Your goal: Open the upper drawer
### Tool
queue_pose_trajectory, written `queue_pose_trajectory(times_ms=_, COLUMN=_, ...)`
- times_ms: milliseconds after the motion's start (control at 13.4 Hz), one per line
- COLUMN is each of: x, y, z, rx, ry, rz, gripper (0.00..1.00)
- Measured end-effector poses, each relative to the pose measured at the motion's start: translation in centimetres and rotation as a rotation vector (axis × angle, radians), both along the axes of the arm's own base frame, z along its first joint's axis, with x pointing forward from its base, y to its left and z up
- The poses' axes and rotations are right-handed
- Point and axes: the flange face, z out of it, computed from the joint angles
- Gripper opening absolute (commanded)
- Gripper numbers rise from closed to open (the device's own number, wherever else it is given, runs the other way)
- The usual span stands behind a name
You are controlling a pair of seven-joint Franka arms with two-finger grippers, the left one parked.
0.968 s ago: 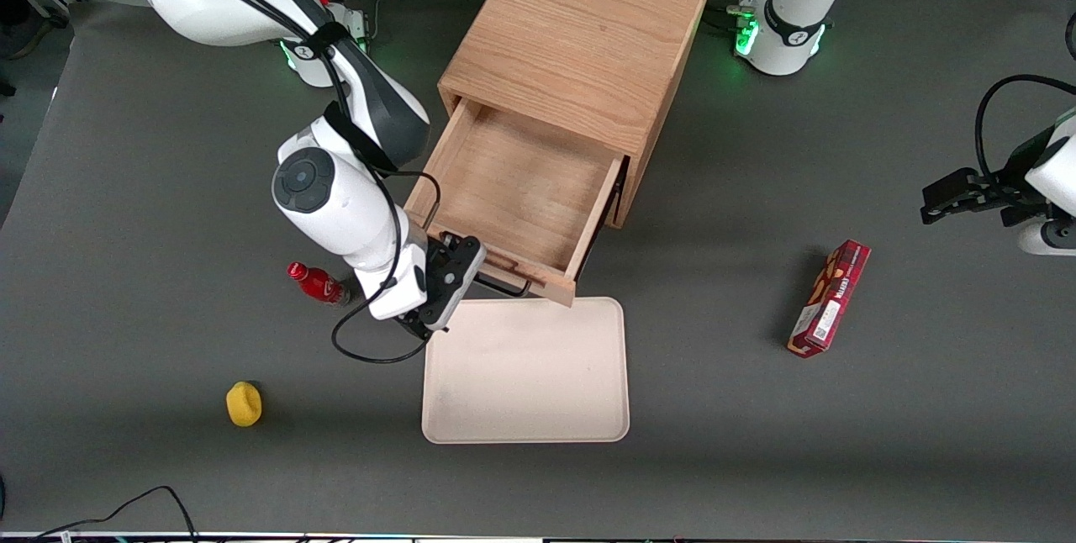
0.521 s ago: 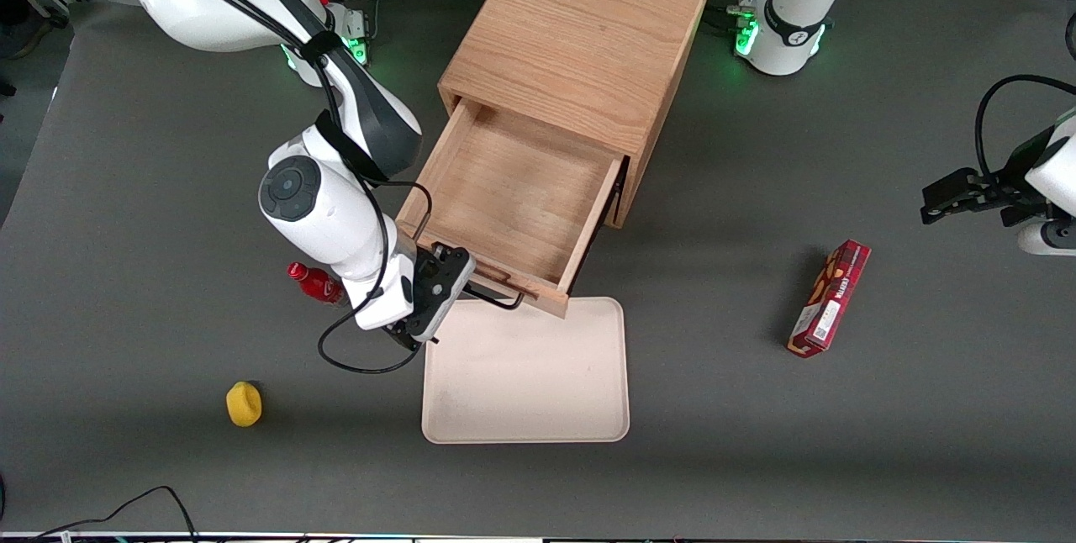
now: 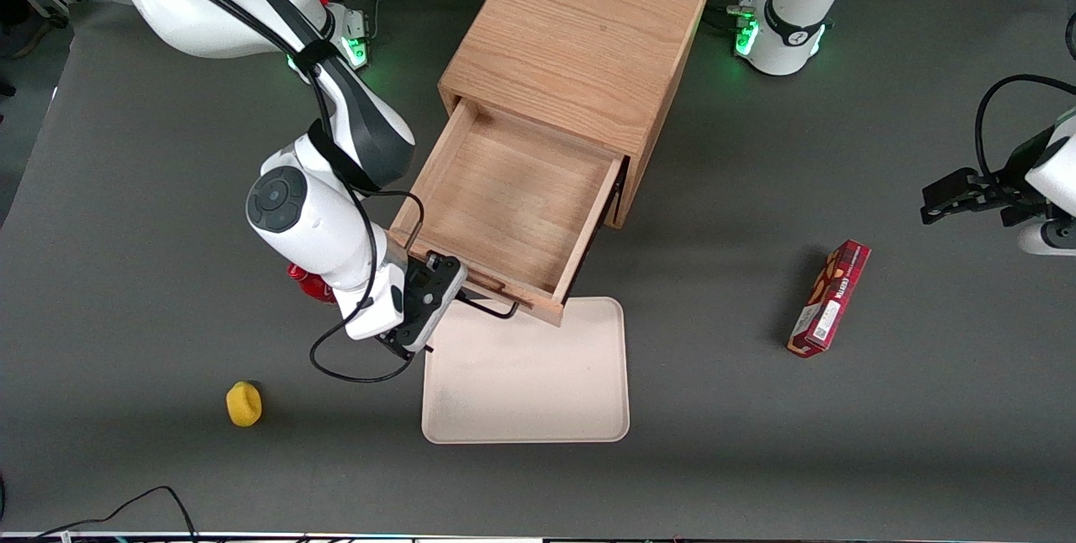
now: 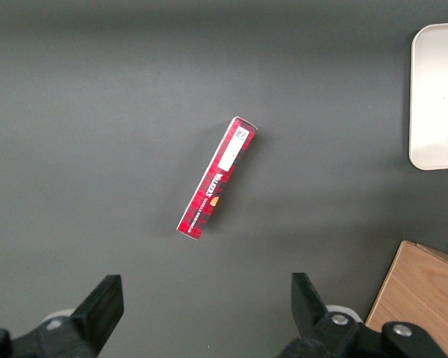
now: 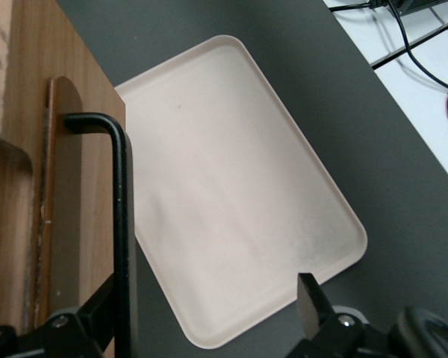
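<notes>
The upper drawer (image 3: 513,190) of the light oak cabinet (image 3: 580,30) stands pulled far out, and its inside is bare wood. Its black wire bar handle (image 3: 492,308) sticks out from the drawer front (image 5: 82,186) toward the front camera. My right gripper (image 3: 444,295) sits at the handle's end nearest the working arm. In the right wrist view the gripper (image 5: 205,302) is open. The handle bar (image 5: 120,224) runs just inside one finger (image 5: 97,313), and the other finger (image 5: 310,298) stands well apart over the tray.
A beige tray (image 3: 525,375) lies on the table just in front of the open drawer. A red bottle (image 3: 307,282) lies under my forearm. A yellow object (image 3: 244,404) sits nearer the camera. A red carton (image 3: 830,297) lies toward the parked arm's end.
The gripper has moved toward the front camera and the working arm's end, and the drawer has slid further out with it. The red bottle is now more covered by my arm.
</notes>
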Motion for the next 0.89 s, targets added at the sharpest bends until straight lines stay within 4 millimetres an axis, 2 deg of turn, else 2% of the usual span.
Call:
queue_pose_trajectory(times_ms=223, x=0.4, y=-0.4, z=0.5, rx=0.107, ry=0.052, rz=-0.06, gripper=1.0)
queue_pose_trajectory(times_ms=521, x=0.7, y=-0.8, z=1.6, rx=0.113, ry=0.08, rz=-0.06, gripper=1.0)
queue_pose_trajectory(times_ms=596, x=1.0, y=-1.4, z=3.0, rx=0.114, ry=0.075, rz=-0.063, gripper=1.0)
queue_pose_trajectory(times_ms=745, x=1.5, y=-4.2, z=7.8, rx=0.127, ry=0.047, rz=-0.103, gripper=1.0)
queue_pose_trajectory(times_ms=894, x=0.4, y=-9.5, z=12.8, rx=0.119, ry=0.154, rz=-0.232, gripper=1.0)
